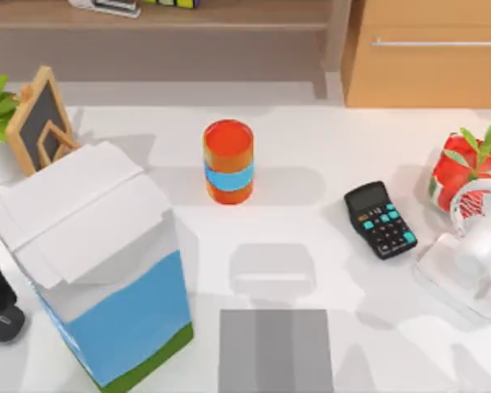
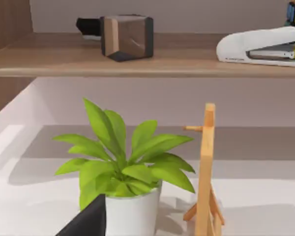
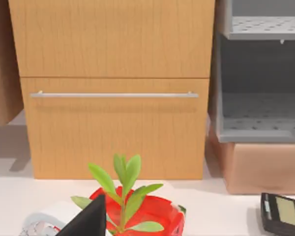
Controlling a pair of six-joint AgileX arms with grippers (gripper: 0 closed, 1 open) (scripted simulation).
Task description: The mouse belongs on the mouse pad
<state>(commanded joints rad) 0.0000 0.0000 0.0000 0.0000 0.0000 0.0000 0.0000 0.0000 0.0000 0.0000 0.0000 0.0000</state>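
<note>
Mouse at near-left tabletop edge, well left of mouse pad: small, light, rigid, prob. slick-topped. Grip across its flanks; claw states — can't tell.

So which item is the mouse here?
Start at the big blue-and-white carton on the table's left. The mouse lies just left of its base, at the table's edge: a small dark oval, unlike the keyed calculator far right.

office desk | calculator | stapler on shelf | drawer cabinet
</note>
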